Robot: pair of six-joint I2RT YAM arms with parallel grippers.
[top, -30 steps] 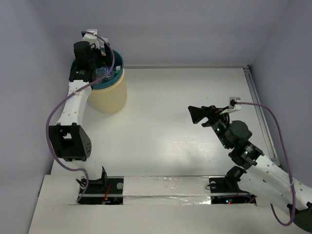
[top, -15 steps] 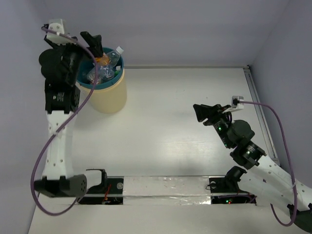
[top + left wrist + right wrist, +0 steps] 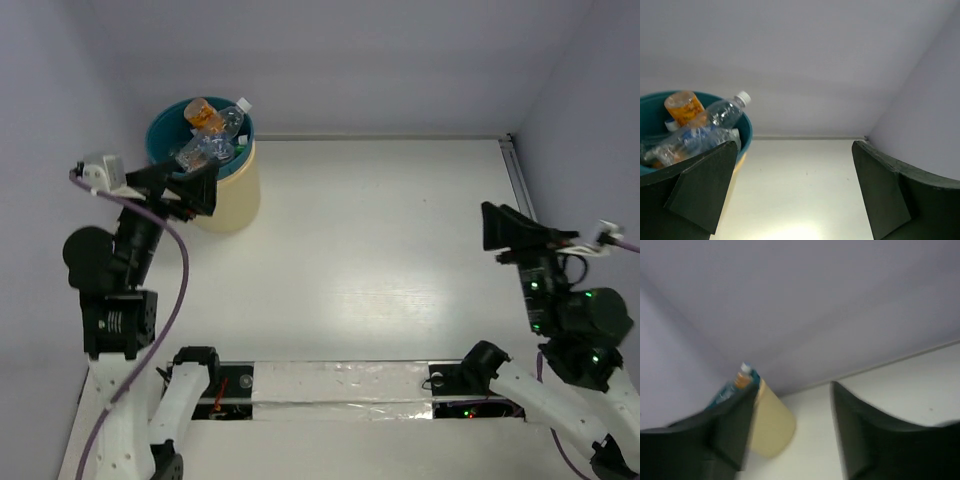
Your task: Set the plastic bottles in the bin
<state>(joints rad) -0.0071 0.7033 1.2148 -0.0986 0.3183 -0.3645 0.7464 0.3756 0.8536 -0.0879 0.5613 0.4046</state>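
The bin (image 3: 232, 195) stands at the far left of the table, cream outside with a teal rim. Several plastic bottles lie piled in it: an orange one (image 3: 205, 113), a clear one with a white cap (image 3: 231, 118) and a blue-labelled one (image 3: 198, 151). My left gripper (image 3: 185, 187) is open and empty, raised just in front of the bin. Its wrist view shows the bin's rim (image 3: 747, 131), the orange bottle (image 3: 684, 107) and the clear bottle (image 3: 726, 112). My right gripper (image 3: 497, 228) is open and empty at the right. Its blurred view shows the bin (image 3: 772, 424) far off.
A metal strip (image 3: 520, 185) runs along the table's right edge. Grey walls close the back and both sides. No bottle shows on the white table top (image 3: 380, 240).
My left gripper has pulled back from over the bin toward the near left, leaving the bottles in it. My right arm has drawn back to the right and nearer the base.
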